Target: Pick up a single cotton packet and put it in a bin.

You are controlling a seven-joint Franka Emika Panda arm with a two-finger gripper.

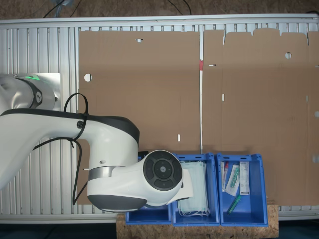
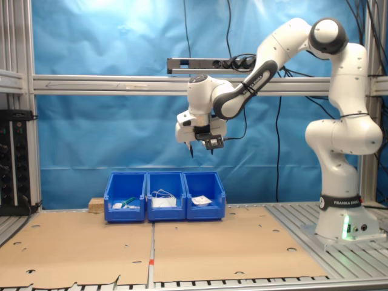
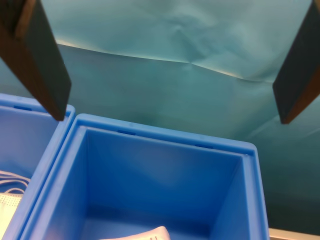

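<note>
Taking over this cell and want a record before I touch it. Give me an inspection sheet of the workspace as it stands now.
Surface: cardboard sheets over a slatted metal table.
Job's things: a white packet lies in the bin at the second exterior view's right end of the row; its corner shows in the wrist view.
Clutter: middle bin holds masks; third bin holds tubes and long packets.
Gripper: gripper open, empty, high above the packet's bin.
Cables: black cable strapped along the arm; more hang by the backdrop.
Surroundings: blue backdrop, metal frame, wooden block beside the bins.
</note>
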